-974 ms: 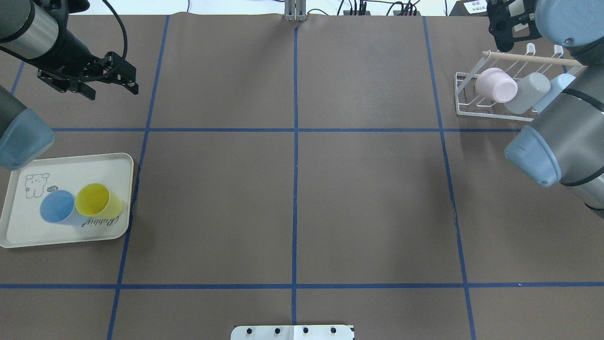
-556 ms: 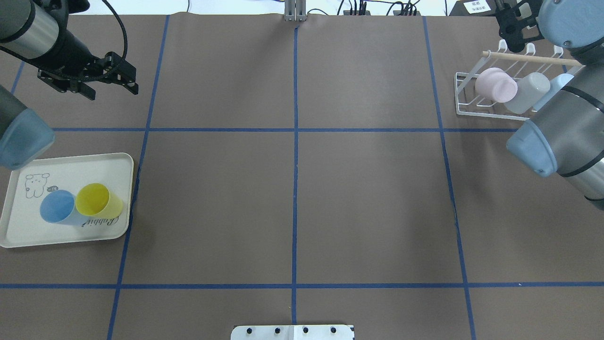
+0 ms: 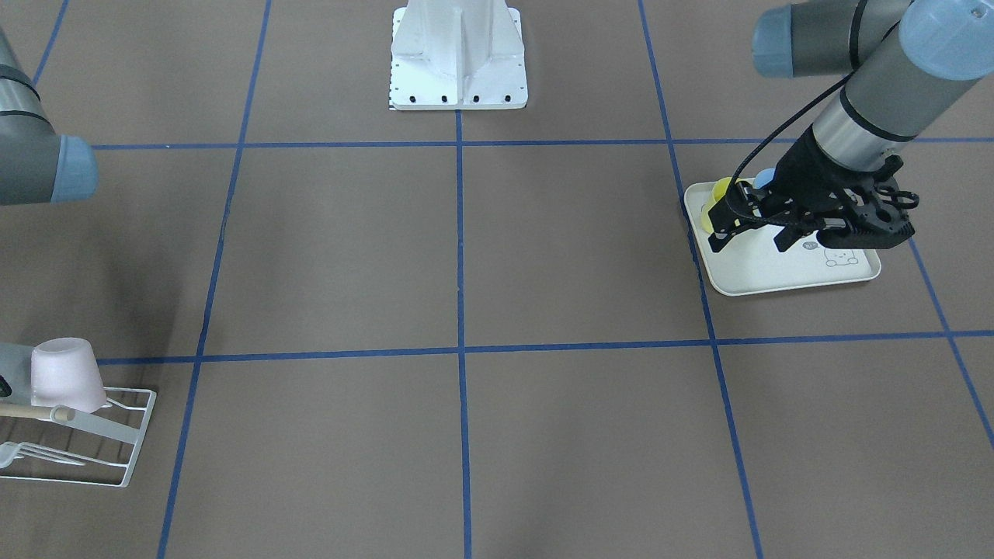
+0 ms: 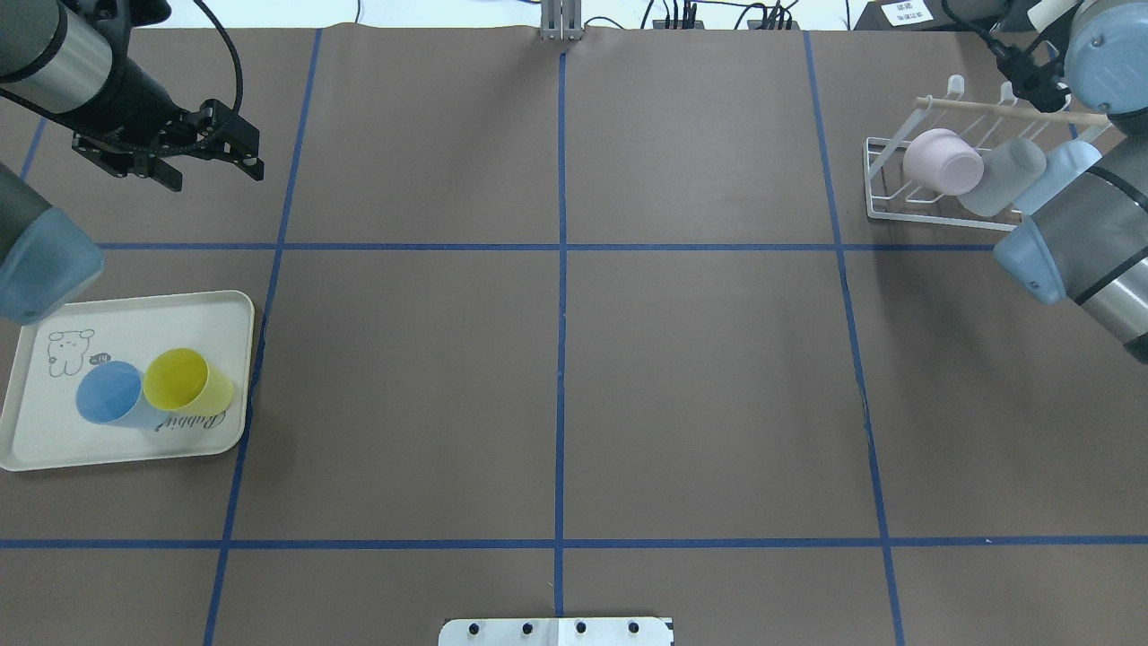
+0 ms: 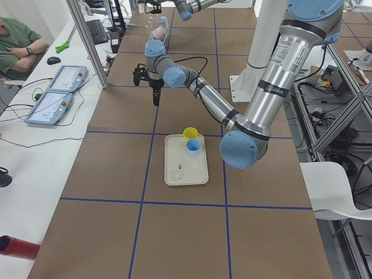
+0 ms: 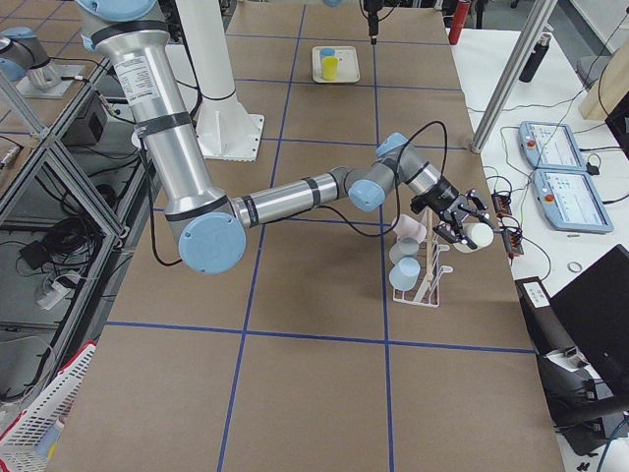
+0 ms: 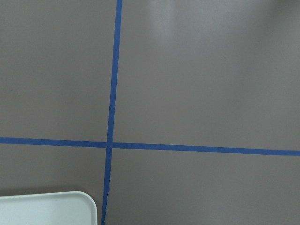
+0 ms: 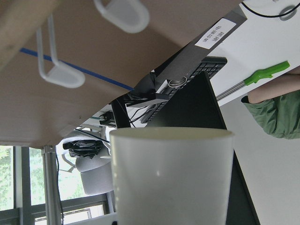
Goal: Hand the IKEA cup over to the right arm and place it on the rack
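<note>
Remote session: my right gripper (image 6: 460, 226) is closed around the white IKEA cup (image 8: 171, 178) beside the top of the rack (image 4: 883, 202), where a pink cup (image 4: 942, 161), grey cup (image 4: 1009, 175) and pale-blue cup (image 4: 1063, 170) sit. My left gripper (image 3: 747, 242) hangs wide open and empty near the tray (image 4: 36, 449), which holds a blue cup (image 4: 109, 392) and a yellow cup (image 4: 179, 379).

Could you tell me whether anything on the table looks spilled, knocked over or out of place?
Nothing stands out. The blue cup and yellow cup stand upright on the tray; the pink cup, grey cup and pale blue cup lean on the rack.
</note>
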Tool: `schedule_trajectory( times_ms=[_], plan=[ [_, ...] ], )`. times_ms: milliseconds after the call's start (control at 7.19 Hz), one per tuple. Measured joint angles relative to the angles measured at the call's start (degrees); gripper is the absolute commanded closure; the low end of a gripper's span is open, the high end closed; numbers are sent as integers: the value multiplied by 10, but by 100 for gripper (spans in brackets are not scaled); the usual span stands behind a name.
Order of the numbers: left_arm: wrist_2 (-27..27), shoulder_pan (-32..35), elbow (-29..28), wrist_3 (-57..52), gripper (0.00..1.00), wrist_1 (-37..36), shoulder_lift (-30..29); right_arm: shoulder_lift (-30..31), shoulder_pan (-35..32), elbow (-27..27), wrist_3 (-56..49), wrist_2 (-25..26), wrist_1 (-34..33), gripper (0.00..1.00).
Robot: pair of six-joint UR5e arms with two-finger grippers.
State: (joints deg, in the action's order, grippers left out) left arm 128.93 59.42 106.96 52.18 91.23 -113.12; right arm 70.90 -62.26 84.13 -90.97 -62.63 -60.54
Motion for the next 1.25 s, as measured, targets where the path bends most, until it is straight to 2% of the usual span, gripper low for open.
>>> schedule_trajectory(
  times_ms=[278, 556, 834, 1252],
  plan=[
    [1, 0, 1, 2, 0, 0, 0, 5, 7, -16, -75, 38, 16, 92],
    [1, 0, 2, 3, 0, 1, 0, 14, 28, -23, -90, 85, 18, 91],
    [1, 0, 2, 3, 0, 1, 0, 18, 36, -22, -86, 99, 20, 87],
    [2, 0, 4, 4, 0, 1, 0, 27, 43, -23, -77, 111, 20, 74]
  ],
)
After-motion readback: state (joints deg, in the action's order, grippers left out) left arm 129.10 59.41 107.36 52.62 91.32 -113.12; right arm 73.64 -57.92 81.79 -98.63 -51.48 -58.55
